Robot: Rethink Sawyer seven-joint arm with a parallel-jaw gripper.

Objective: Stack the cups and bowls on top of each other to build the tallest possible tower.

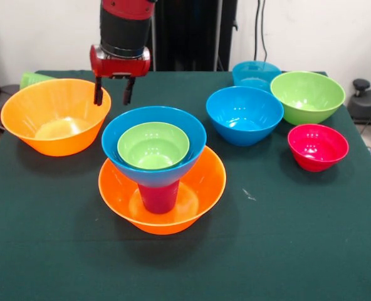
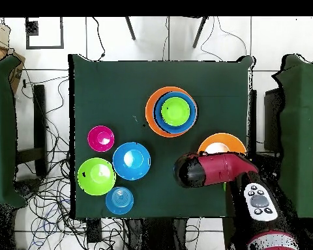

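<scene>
The tower stands at the table's middle: a large orange bowl (image 1: 198,188) holds the upturned purple-magenta cup (image 1: 158,197). A blue bowl (image 1: 126,135) rests on the cup, and a lime green bowl (image 1: 153,145) is nested in the blue one. In the overhead view the tower (image 2: 171,111) shows as rings. My gripper (image 1: 113,93) is open and empty. It hangs behind the tower, beside the rim of the second orange bowl (image 1: 55,116). The light green cup (image 1: 34,78) lies behind that bowl.
To the right stand a blue bowl (image 1: 244,115), a teal-blue bowl (image 1: 256,74), a lime green bowl (image 1: 307,95) and a small red-pink bowl (image 1: 318,146). In the overhead view my arm (image 2: 211,169) covers part of the second orange bowl (image 2: 222,140).
</scene>
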